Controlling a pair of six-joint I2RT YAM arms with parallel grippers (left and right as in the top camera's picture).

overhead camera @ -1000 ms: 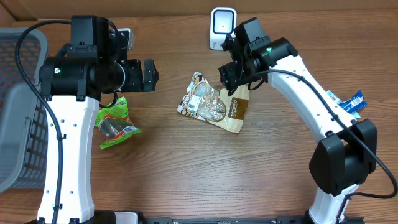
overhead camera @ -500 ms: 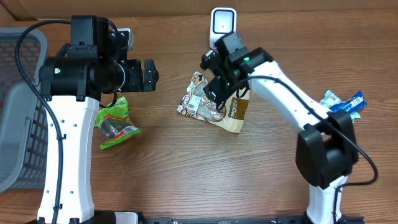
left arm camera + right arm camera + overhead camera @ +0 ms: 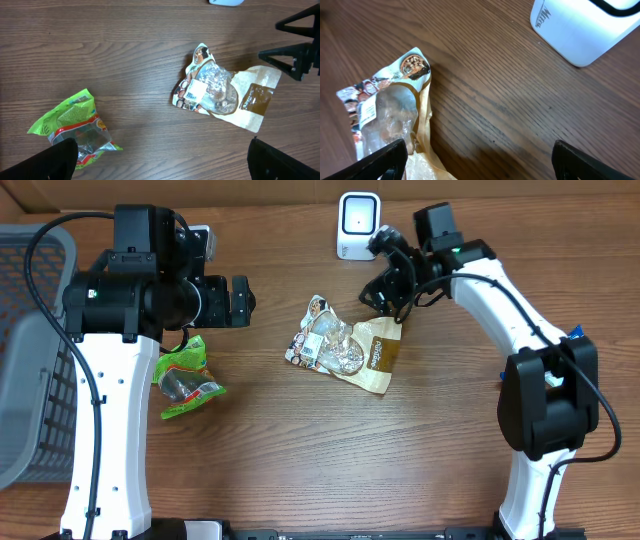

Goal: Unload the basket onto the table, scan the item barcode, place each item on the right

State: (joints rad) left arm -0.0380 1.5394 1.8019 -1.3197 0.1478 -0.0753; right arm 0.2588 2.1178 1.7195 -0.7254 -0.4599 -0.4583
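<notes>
A snack bag (image 3: 328, 345) with a clear window and a white barcode label lies mid-table, its lower end of brown paper. The white scanner (image 3: 357, 225) stands at the far edge. My right gripper (image 3: 386, 288) hovers open between the scanner and the bag, holding nothing. In the right wrist view the bag (image 3: 385, 112) is at the lower left, the scanner (image 3: 585, 25) at the upper right, and bare wood lies between the jaws of the right gripper (image 3: 480, 162). My left gripper (image 3: 240, 300) hangs wide open and empty, left of the bag (image 3: 202, 90).
A green snack bag (image 3: 185, 380) lies under the left arm. A grey basket (image 3: 30, 350) stands at the left edge. Blue packets (image 3: 575, 337) peek out behind the right arm's base. A small white device (image 3: 203, 235) sits behind the left arm.
My right gripper swung left over the bag, then drew back right and toward the scanner, jaws widening. The bag lies where it was. The left arm has not moved.
</notes>
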